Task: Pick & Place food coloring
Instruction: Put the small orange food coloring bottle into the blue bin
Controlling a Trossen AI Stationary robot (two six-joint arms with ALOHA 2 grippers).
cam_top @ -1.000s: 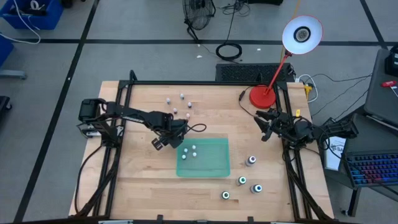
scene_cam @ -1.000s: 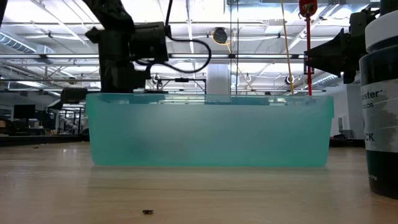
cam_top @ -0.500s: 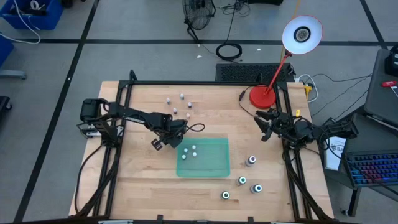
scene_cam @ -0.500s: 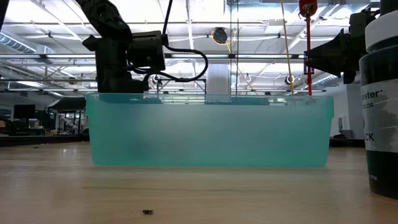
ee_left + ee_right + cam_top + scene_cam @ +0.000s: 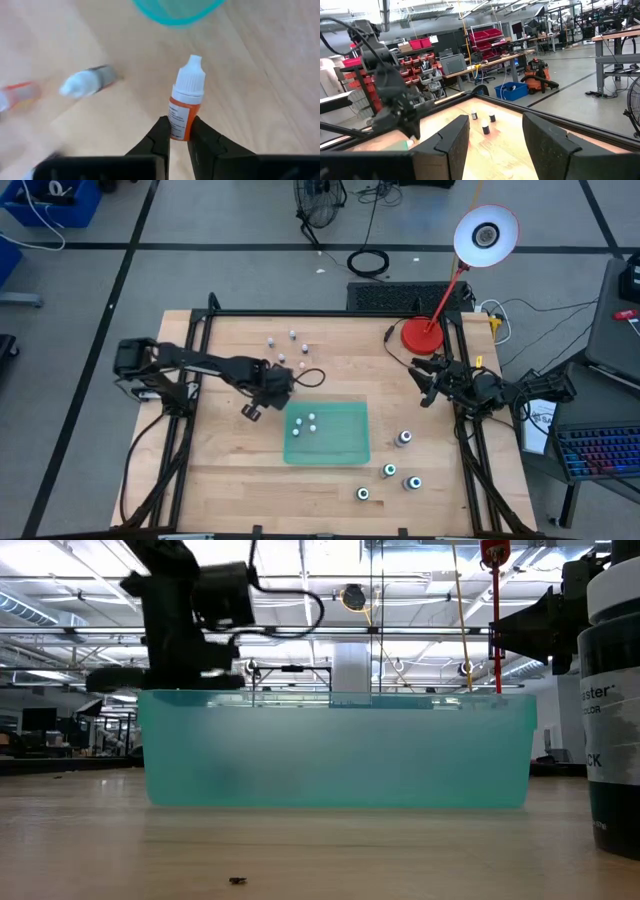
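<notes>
- Food coloring bottle [image 5: 186,100], white-capped with an orange label, stands pinched between the left gripper [image 5: 179,131] fingers, just off the green tray [image 5: 340,442] corner.
- Four small bottles [image 5: 306,423] sit inside the tray; four green- and blue-topped bottles [image 5: 390,470] stand on the table [image 5: 230,480] beside it.
- Right gripper [image 5: 428,383] hovers, jaws apart and empty, near the red lamp base [image 5: 422,335].
</notes>
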